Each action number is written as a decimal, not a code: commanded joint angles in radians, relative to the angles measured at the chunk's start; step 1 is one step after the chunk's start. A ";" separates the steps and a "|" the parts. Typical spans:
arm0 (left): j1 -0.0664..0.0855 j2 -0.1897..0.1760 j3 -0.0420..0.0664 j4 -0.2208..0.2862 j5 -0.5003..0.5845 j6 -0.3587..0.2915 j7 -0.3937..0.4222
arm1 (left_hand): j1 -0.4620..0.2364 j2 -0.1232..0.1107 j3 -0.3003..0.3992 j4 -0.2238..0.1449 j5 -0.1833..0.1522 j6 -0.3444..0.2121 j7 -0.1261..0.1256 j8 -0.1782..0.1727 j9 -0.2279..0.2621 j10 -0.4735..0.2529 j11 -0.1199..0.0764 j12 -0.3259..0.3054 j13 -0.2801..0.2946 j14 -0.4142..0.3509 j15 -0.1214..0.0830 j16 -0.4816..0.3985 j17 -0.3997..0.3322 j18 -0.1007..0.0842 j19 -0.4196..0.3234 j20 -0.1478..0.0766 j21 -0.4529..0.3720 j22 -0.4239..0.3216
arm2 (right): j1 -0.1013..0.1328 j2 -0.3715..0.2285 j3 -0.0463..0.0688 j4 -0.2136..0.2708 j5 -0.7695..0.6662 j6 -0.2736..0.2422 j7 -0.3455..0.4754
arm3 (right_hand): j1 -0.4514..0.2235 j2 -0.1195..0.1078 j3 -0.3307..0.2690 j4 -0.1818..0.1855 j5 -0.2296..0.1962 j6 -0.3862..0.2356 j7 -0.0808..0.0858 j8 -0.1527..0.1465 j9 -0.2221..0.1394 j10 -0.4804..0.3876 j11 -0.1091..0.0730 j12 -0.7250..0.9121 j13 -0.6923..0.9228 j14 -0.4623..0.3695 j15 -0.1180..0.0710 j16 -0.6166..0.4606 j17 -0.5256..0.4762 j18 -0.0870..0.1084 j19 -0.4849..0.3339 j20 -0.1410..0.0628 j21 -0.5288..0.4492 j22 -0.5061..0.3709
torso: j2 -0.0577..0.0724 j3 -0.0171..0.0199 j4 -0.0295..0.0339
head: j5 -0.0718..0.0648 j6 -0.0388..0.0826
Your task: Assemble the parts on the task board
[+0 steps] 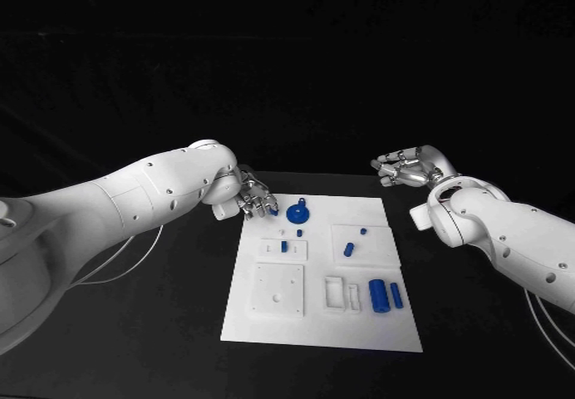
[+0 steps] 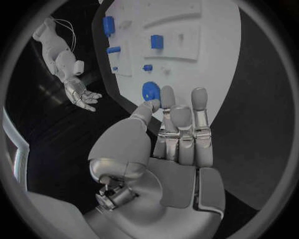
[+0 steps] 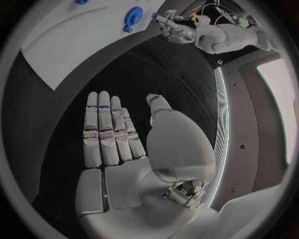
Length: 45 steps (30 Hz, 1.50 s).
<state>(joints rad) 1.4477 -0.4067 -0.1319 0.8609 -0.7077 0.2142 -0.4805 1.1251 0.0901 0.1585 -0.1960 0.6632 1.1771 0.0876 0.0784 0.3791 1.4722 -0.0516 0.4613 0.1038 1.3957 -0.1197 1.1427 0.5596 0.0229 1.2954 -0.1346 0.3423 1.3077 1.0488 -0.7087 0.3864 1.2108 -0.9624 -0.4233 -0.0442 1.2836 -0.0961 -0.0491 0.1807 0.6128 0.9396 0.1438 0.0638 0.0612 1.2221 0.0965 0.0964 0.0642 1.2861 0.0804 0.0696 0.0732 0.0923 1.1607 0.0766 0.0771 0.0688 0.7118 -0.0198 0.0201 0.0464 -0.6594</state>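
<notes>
The white task board [image 1: 270, 328] lies in the middle of the black table. A blue toothed disc [image 1: 298, 215] sits near its far edge, also seen as the disc [image 2: 150, 91] and the disc [image 3: 132, 14]. Small blue pegs [image 1: 284, 246] and another blue piece [image 1: 349, 247] stand mid-board, and two blue cylinders [image 1: 385, 294] lie near the right edge. My left hand [image 1: 252, 202] hovers at the board's far left corner, just left of the disc, pinching a small blue part [image 3: 154, 15] between thumb and finger. My right hand [image 1: 405, 169] hangs beyond the far right corner, fingers straight, palm [image 3: 124, 184] bare.
A square white block [image 1: 278, 289] and a slotted white holder [image 1: 339, 295] sit in the board's near half. Black table surrounds the board on all sides. The left forearm [image 1: 144, 195] reaches in over the table's left part.
</notes>
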 commanded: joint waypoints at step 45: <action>0.011 -0.214 -0.083 0.458 -0.132 -0.164 -0.106 | 0.008 -0.029 0.021 -0.014 -0.004 0.179 -0.103 -0.005 0.099 0.045 -0.017 0.107 0.025 0.030 -0.003 0.081 0.079 0.013 -0.005 0.008 0.064 0.019 | -0.003 -0.015 0.001 -0.006 0.010 0.028 0.014 | 0.004 0.010 0.006 -0.008 0.012 0.007 0.005 -0.003 0.000 -0.009 0.002 -0.002 -0.002 -0.010 0.003 -0.004 -0.001 -0.007 -0.010 0.002 -0.002 -0.001 | -0.005 -0.0046 0.0126 | 0.018 -0.024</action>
<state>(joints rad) 1.4571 -0.6206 -0.2152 1.3156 -0.8180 0.0373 -0.5717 1.1236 0.0605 0.1746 -0.2113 0.6535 1.1815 0.0850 0.0698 0.4560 1.4758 -0.0552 0.5644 0.1276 1.4240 -0.1230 1.2191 0.6397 0.0229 1.2916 -0.1307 0.4004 1.3081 1.0460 -0.7233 0.3865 1.2043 -0.9537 -0.4096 -0.0435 1.2836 -0.0961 -0.0490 0.1749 0.6208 0.9445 0.1475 0.0638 0.0612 1.2185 0.1001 0.0964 0.0633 1.2826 0.0836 0.0696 0.0733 0.0923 1.1557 0.0787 0.0771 0.0689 0.7066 -0.0242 0.0321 0.0640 -0.6845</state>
